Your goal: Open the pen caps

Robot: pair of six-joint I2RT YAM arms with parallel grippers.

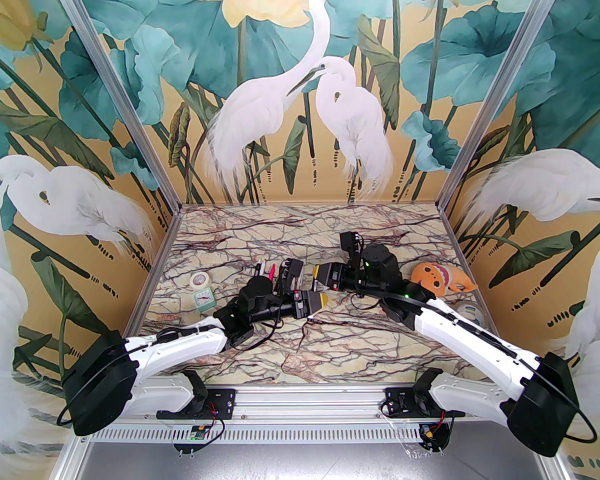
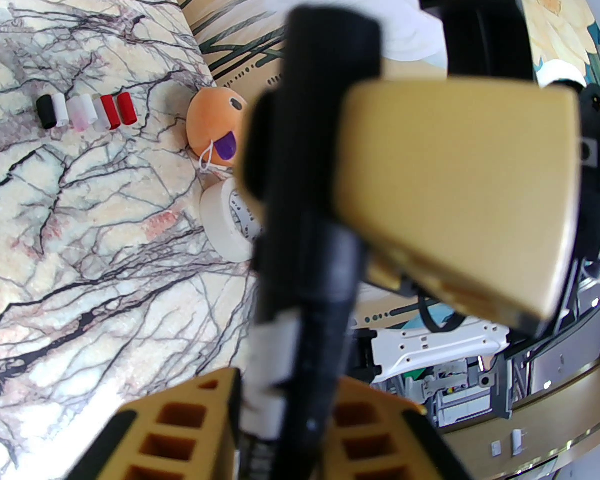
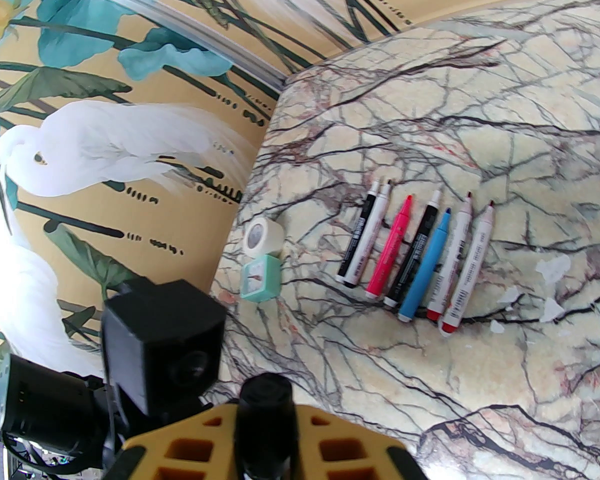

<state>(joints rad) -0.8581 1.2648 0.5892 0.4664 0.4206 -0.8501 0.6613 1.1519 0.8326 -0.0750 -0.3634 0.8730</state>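
Left arm (image 1: 180,340), right arm (image 1: 460,335) angled inward; left jaws, right jaws tight on 1 black pen (image 2: 330,278).

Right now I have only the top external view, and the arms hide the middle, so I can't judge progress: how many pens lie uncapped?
Observer: Seven pens lie side by side, tips bare, in the right wrist view.
Operator: Where are the caps?
Observer: The pen caps lie in a row near the orange plush toy, in the left wrist view.
Operator: Anything held?
Observer: The left fingers are shut on a black pen; the right fingers clamp its black cap.
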